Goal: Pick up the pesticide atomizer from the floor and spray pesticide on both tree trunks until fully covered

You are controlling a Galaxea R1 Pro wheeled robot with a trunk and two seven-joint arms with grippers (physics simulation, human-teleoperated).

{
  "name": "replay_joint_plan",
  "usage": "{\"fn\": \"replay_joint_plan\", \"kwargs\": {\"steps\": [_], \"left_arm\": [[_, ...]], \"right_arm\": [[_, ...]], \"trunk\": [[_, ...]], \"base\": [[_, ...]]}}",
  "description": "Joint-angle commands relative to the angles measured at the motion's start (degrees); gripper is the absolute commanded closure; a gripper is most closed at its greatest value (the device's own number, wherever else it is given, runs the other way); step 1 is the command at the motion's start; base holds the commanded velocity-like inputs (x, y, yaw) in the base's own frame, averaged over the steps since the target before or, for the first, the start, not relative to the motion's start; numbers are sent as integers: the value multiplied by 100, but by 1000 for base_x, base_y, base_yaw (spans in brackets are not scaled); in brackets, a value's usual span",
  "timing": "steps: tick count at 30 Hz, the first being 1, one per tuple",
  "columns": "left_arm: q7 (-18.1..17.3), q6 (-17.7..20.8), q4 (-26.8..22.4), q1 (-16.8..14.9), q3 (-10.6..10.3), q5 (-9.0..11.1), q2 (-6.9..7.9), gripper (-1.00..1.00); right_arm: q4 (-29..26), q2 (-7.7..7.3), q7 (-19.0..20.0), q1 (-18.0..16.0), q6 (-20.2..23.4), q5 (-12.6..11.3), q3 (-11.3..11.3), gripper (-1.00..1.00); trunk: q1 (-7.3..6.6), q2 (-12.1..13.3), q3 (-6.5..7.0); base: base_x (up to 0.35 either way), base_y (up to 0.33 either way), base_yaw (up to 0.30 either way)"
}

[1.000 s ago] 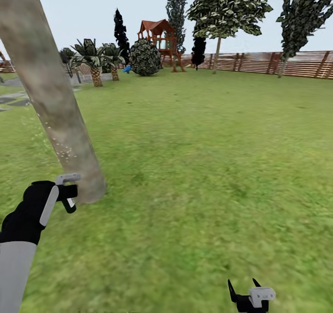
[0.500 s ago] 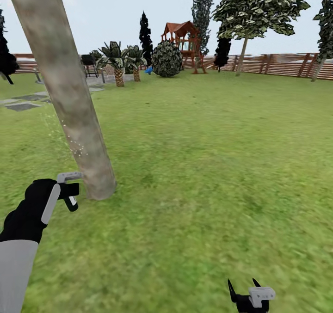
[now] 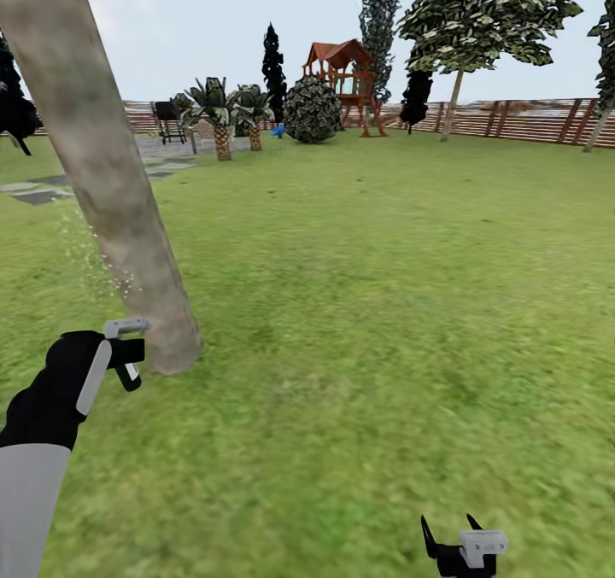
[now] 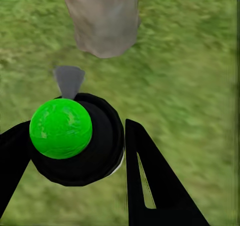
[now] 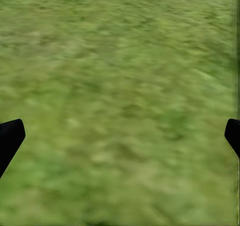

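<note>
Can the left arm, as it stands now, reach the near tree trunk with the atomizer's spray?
Probably yes. The left gripper holds the atomizer beside the trunk's base, nozzle towards it, with only grass between. Pale droplets show at the bark's left side.

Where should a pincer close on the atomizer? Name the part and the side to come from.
Grip the atomizer around its round black body, coming from behind, opposite the grey nozzle. The body is a plain drum that fits between two fingers, and the nozzle needs a free line to the tree trunk. The left pincer holds it this way, with a finger on each side.
</note>
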Motion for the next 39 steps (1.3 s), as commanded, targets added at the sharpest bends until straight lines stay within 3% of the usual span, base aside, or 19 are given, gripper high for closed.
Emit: {"fn": "replay_joint_plan", "kwargs": {"steps": [1,19,24,26,27,29,31,34,36,39], "left_arm": [[1,0,0,-3,0,-10,0,100],[1,4,0,-30,0,-41,-8,100],[-6,3,-26,-66,-7,-128,-31,100],[-7,50,-22,-300,-71,-134,-48,100],[-6,98,45,-597,-249,-130,-98,100],[-1,112,293,-913,-386,-132,-213,100],[0,114,870,-1371,-443,-135,-401,100],[-5,115,1282,-1778,-454,-112,-501,100],[-6,115,1371,-1908,-465,-148,-661,100],[-8,117,1336,-1897,-468,-163,-626,100]], "right_arm": [[0,1,0,0,0,0,0,-100],[0,0,0,0,0,0,0,-100],[0,0,0,0,0,0,0,-100],[0,0,0,0,0,0,0,-100],[0,0,0,0,0,0,0,-100],[0,0,0,0,-1,0,0,-100],[0,0,0,0,-1,0,0,-100],[0,0,0,0,-2,0,0,-100],[0,0,0,0,0,0,0,-100],[0,0,0,0,0,0,0,-100]], "trunk": [[0,0,0],[0,0,0],[0,0,0],[0,0,0],[0,0,0],[0,0,0],[0,0,0],[0,0,0],[0,0,0],[0,0,0]], "base": [[0,-273,193],[206,-214,274],[129,-104,278],[10,-8,212],[2,-1,45],[1,-1,19],[0,0,7],[0,0,1],[0,0,0],[0,0,0]]}}
